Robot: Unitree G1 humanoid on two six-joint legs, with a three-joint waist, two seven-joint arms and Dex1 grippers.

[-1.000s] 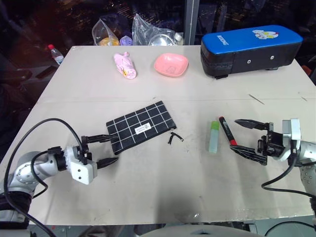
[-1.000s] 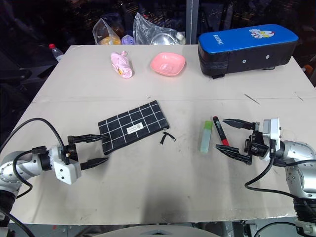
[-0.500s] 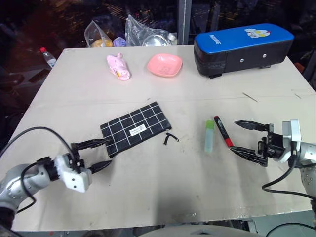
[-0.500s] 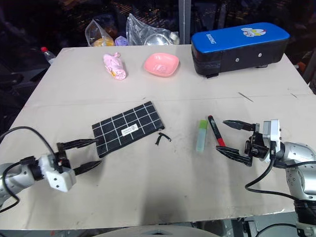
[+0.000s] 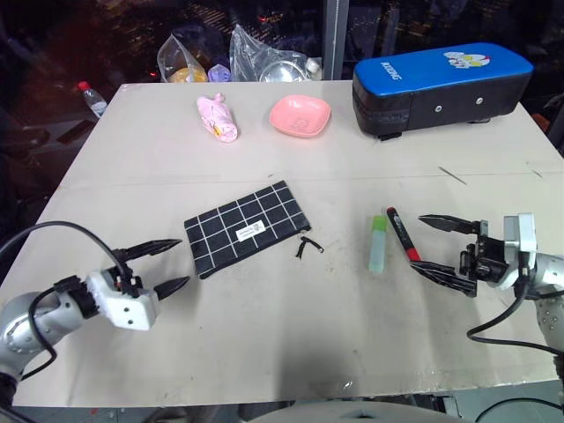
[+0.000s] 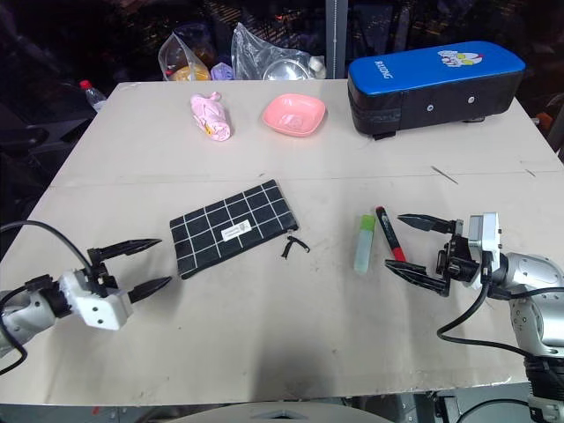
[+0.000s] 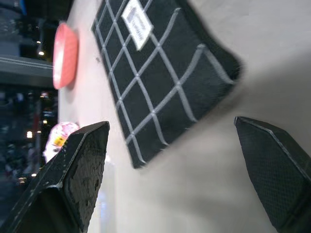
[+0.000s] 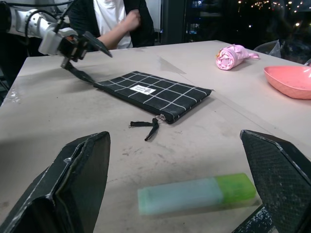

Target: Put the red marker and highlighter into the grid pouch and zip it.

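A wide pale table (image 5: 264, 352) takes up most of what is in front of me. At its far right sits the biggest thing on it, a black case with a blue top (image 5: 445, 86). Behind the far edge, crinkled plastic bags (image 5: 269, 60) are bunched together, and a small bottle with a red cap (image 5: 92, 97) stands off the far left corner.

Near the middle of the table lies the grid pouch (image 5: 247, 227), flat and turned at a slant, its white label facing up. Its black zipper pull (image 5: 307, 246) trails loose on the table by the pouch's right end.

The left gripper (image 5: 167, 263) hovers low just beside the pouch's left end, its two black fingers spread wide with nothing between them; they do not touch the fabric. The right gripper (image 5: 445, 247) is over on the right side of the table, pointing toward the middle, its fingers likewise splayed apart and empty.

A pink dish (image 5: 300, 115) and a pink wrapped bundle (image 5: 218, 118) rest toward the far side, well apart from the pouch.

The highlighter (image 5: 379, 243) lies to the right of the pouch, between it and the right gripper, with its brighter cap toward the far side. The red marker (image 5: 403, 236) lies just beside it on the right, slightly angled, near the right gripper's fingertips; whether they touch it I cannot tell.

In the right wrist view a person in a white shirt (image 8: 118, 22) is past the table's edge.
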